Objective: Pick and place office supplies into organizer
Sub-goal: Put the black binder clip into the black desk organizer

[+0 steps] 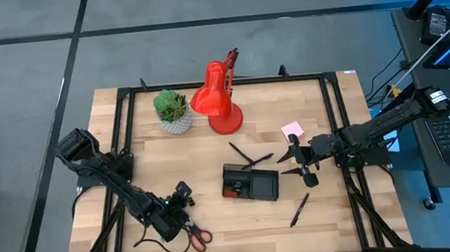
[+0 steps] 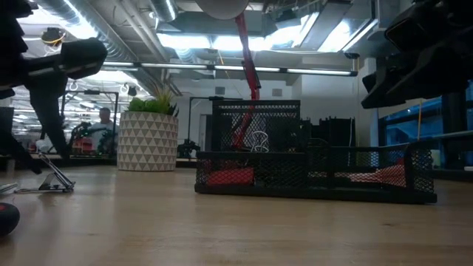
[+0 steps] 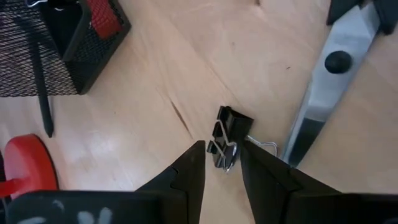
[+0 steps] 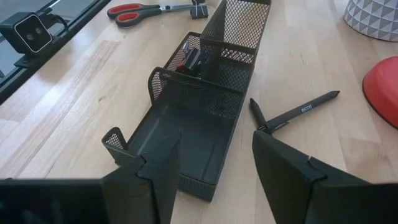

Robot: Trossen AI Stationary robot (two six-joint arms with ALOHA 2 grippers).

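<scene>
Wooden table [image 1: 211, 156]: black mesh organizer [image 1: 250, 182] near centre, pens [image 1: 249, 156] beside it. Left gripper [image 3: 219, 163], front left, jaws partly open around a black binder clip [image 3: 226, 135] lying on the wood beside scissors [image 1: 198, 238]. Right gripper [image 4: 214, 163] half open, empty, hovering by organizer.

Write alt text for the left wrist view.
The left pincer straddles a small black binder clip lying on the wooden table, jaws open and not yet gripping it. Scissor blades lie beside the clip; the mesh organizer sits farther off.
</scene>
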